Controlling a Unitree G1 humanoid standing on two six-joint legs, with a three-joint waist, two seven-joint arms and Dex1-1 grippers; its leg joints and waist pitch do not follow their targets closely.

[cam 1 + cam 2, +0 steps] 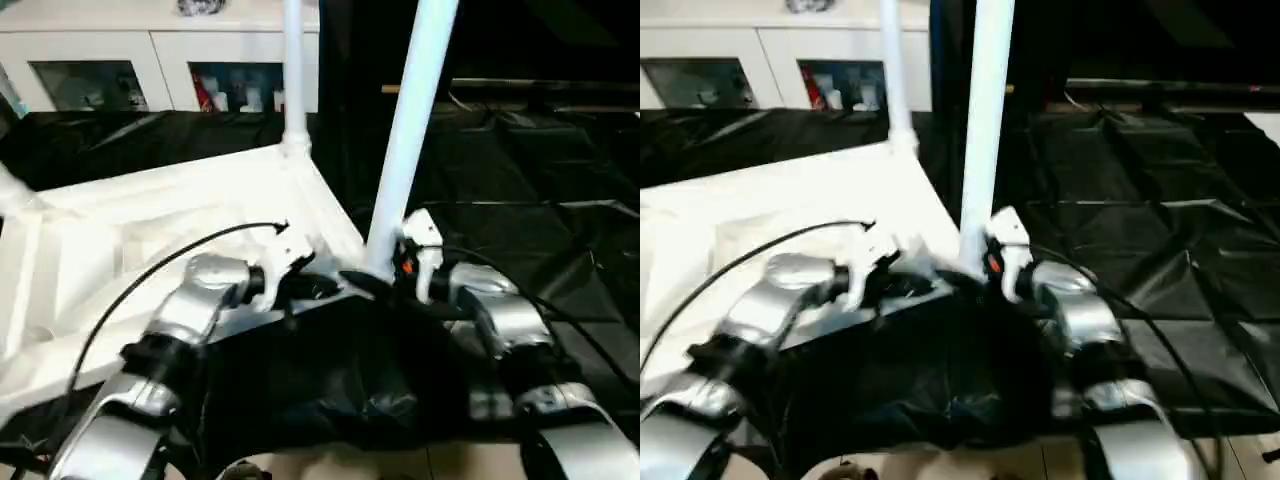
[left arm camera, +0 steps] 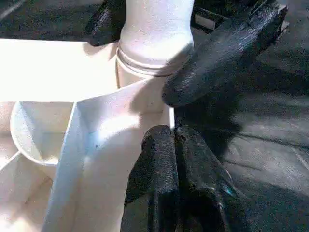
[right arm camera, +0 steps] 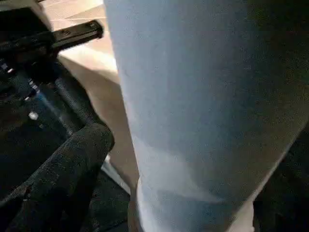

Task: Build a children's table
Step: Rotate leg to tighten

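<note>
Left gripper point(image 2: 169, 145) has its fingers pressed together, pinching the thin raised rim of the top point(image 1: 150, 250) at its near corner, just below the leg point(image 1: 405, 150). Right gripper point(image 1: 385, 282) flanks the foot of that leg; one of its fingers point(image 2: 227, 48) lies against the collar and another point(image 3: 72, 159) stands off the tube, so the jaws look spread and not clamping, though the head views do not show this clearly.

The leg seems seated in its socket. To finish well, the robot should keep the top pinned with the left gripper and draw the right away sideways without nudging the tube.

The top lies underside up on the black sheet point(image 1: 520, 180). The leg's long axis runs upright, leaning slightly, free end upward. A second leg point(image 1: 293, 70) stands upright at the far corner.
</note>
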